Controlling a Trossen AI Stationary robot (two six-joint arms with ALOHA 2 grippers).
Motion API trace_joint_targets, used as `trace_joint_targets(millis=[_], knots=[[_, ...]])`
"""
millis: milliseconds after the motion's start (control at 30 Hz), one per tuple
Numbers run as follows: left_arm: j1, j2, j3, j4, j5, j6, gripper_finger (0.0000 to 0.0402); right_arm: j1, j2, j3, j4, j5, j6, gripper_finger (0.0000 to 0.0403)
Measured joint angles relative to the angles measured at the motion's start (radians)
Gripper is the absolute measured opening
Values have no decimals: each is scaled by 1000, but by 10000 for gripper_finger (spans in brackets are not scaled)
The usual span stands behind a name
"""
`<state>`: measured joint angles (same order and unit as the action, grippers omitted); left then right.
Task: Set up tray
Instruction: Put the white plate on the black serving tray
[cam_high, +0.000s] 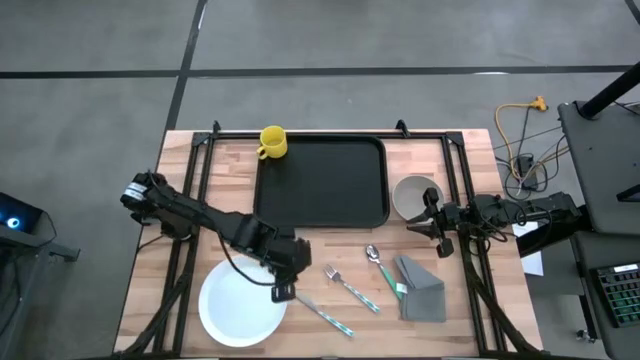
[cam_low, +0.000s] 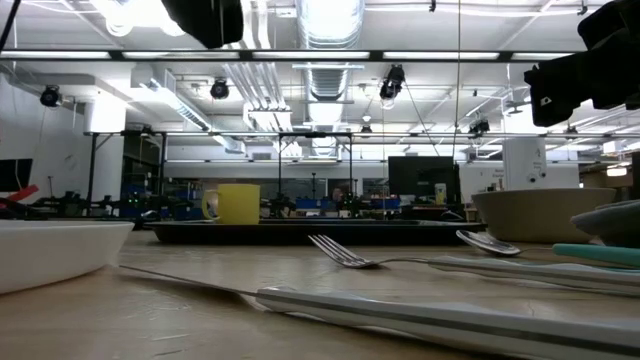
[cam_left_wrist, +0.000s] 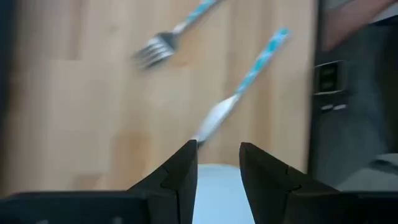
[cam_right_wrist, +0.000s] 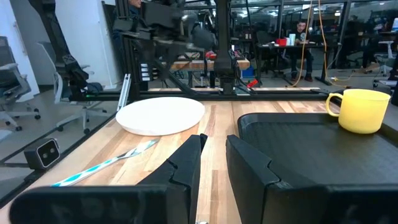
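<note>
Hovering over the right rim of the white plate (cam_high: 240, 308), the left hand (cam_high: 283, 292) has fingers parted with a small gap, empty. Knife (cam_high: 325, 316) lies just beside it on the counter (cam_high: 330, 335), fork (cam_high: 350, 288) a bit further right. The tray (cam_high: 320, 182) sits at the back centre of the counter, up and to the right of the left hand, apart from it, the yellow mug on it. Yellow mug (cam_high: 272, 142) stands on the tray's back-left corner. Right hand (cam_high: 440, 232) waits at the tray's right side, beside the bowl (cam_high: 414, 196), fingers slightly apart, gripping nothing. Spoon (cam_high: 383, 268) and grey napkin (cam_high: 421, 289) lie in front of the right hand.
</note>
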<state>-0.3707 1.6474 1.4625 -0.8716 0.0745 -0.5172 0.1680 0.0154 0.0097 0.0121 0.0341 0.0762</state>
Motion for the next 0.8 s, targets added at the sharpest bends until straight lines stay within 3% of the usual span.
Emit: trace_joint_targets(millis=[167, 400, 800], knots=[[-50, 1, -65, 165, 93, -105, 100, 0, 0, 0, 0, 0, 0, 68], [-118, 1, -87, 180, 101, -324, 100, 0, 0, 0, 0, 0, 1, 68], [-175, 1, -109, 354, 103, -447, 100, 0, 0, 0, 0, 0, 1, 68]])
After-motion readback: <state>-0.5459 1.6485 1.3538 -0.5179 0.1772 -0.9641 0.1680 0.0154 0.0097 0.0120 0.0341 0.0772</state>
